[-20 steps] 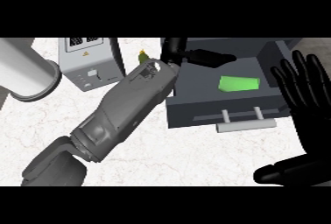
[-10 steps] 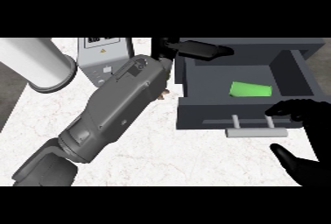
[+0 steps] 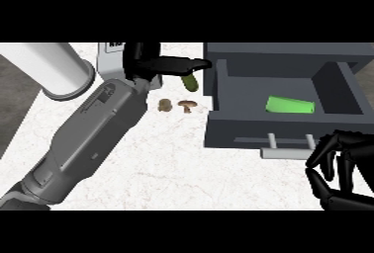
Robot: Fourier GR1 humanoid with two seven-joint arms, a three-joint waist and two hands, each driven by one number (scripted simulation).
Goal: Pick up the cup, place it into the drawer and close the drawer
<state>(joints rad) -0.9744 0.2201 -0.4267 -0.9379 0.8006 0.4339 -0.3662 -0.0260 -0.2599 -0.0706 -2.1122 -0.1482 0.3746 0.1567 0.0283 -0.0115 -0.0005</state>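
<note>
I see the cup [image 3: 290, 105] lying on its side inside the drawer [image 3: 219, 99], a bright green, smooth shape resting on the drawer's floor toward its right half, apart from all four walls. The drawer is a dark grey, flat-walled box, pulled out and open at the top, with a pale grey bar handle [image 3: 288, 148] standing off its front face on two short posts.

Just beside the handle, to its right and below the drawer's front, I have the right robot hand [image 3: 343, 163]: glossy black, fingers curled downward and holding nothing, their tips close to the handle's right end; I cannot tell whether they touch it.

Left of the drawer, the left robot hand [image 3: 150, 62] is at the end of a long grey forearm that crosses the surface [image 3: 175, 163] diagonally. Its black fingers stretch out toward the drawer's left wall, with a small olive-green cylinder [image 3: 190, 81] right under them; I cannot tell whether they grip it.

Between that forearm and the drawer's left wall lie two small brown mushroom-shaped pieces [image 3: 177, 104] on the white, faintly veined marble surface. Further left of the drawer stands a large, smooth white cylinder [image 3: 55, 69], and behind the left robot hand a pale grey box [image 3: 111, 62]. The widest bare stretch of surface lies below the drawer's front, left of the handle.
</note>
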